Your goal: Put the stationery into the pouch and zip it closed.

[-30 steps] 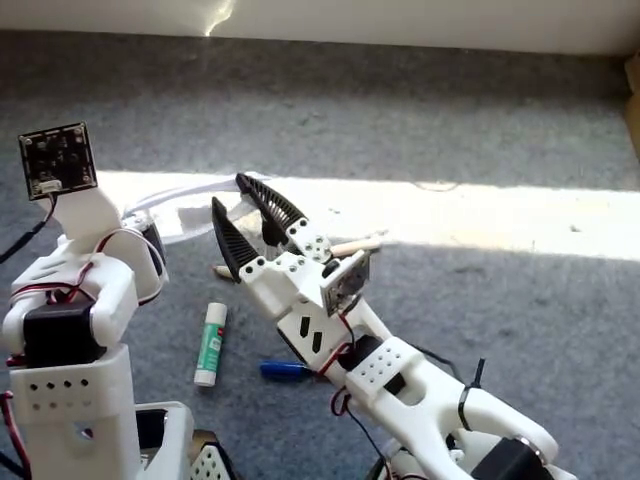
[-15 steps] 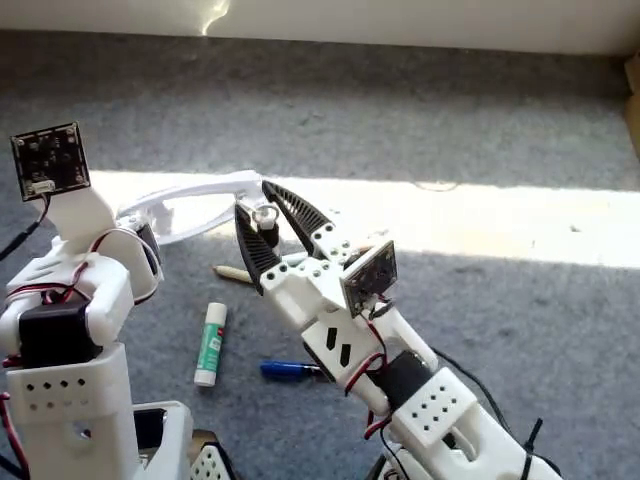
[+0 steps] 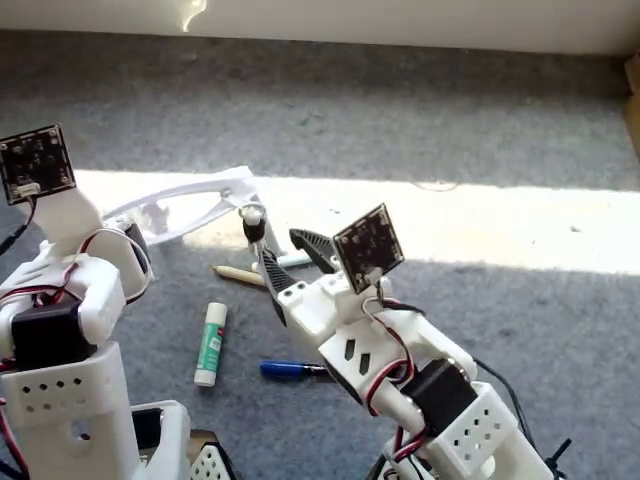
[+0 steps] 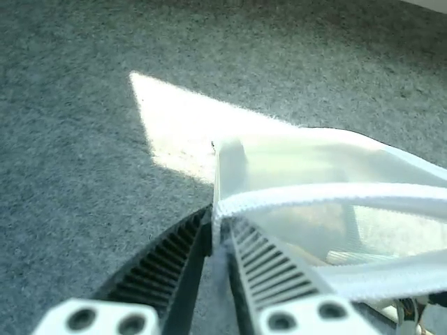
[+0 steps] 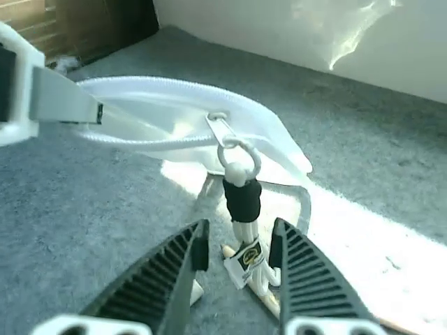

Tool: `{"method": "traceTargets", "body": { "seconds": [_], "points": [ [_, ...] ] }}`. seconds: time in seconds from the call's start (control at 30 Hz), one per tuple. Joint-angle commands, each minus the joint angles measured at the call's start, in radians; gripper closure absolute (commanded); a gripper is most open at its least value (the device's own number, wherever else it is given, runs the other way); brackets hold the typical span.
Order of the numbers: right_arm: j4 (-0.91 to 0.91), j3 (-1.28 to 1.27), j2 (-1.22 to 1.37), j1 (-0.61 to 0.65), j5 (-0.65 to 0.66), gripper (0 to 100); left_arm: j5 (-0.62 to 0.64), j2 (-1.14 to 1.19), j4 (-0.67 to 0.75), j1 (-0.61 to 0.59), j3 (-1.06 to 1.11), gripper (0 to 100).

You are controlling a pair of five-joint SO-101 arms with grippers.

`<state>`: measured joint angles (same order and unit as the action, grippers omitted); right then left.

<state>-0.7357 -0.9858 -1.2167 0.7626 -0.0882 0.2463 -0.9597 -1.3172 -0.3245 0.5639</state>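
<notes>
Four loose items, white-and-green glue stick, blue pen, pale blue-and-white pen and wooden pencil, lie on grey carpet at 6 o'clock of translucent white zip pouch. Left gripper clamped on pouch rim. Right gripper jaws apart, straddling black-and-white zipper pull; should close squarely on it, then draw along the teeth.

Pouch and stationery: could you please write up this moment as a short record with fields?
pouch: white, held up off the carpet, mouth open
left gripper: shut on the pouch's edge
right gripper: open, at the zip pull, not closed on it
glue stick: lying on the carpet, outside the pouch
pens: one blue, on the carpet beside the glue stick; one pale blue and white, by the pencil
pencil: on the carpet, partly behind the right gripper
zip: not yet closed
</notes>
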Motion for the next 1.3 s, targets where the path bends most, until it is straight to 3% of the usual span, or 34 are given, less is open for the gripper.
{"method": "traceTargets", "body": {
  "seconds": [0.0, 0.23, 0.4, 0.67, 0.93, 1.27],
  "points": [
    [-0.193, 0.076, 0.019, -0.008, -0.006, 85.7, -0.006, -0.021, 0.018, -0.019, -0.001, 99],
    [-0.489, 0.076, 0.022, -0.008, 0.000, 85.6, -0.005, -0.021, 0.018, -0.019, -0.001, 99],
    [-0.573, 0.018, 0.022, -0.005, 0.126, 85.6, -0.005, -0.021, 0.018, -0.019, -0.001, 99],
    [-0.455, -0.162, 0.025, 0.064, 0.239, 85.3, 0.023, -0.021, 0.018, -0.111, -0.007, 99],
    [-0.338, -0.186, 0.039, 0.177, 0.249, 85.3, 0.025, -0.021, 0.020, -0.117, -0.007, 99],
    [-0.179, -0.124, 0.403, 0.183, 0.247, 85.3, 0.025, -0.021, 0.020, -0.117, -0.007, 99]
  ]
}}
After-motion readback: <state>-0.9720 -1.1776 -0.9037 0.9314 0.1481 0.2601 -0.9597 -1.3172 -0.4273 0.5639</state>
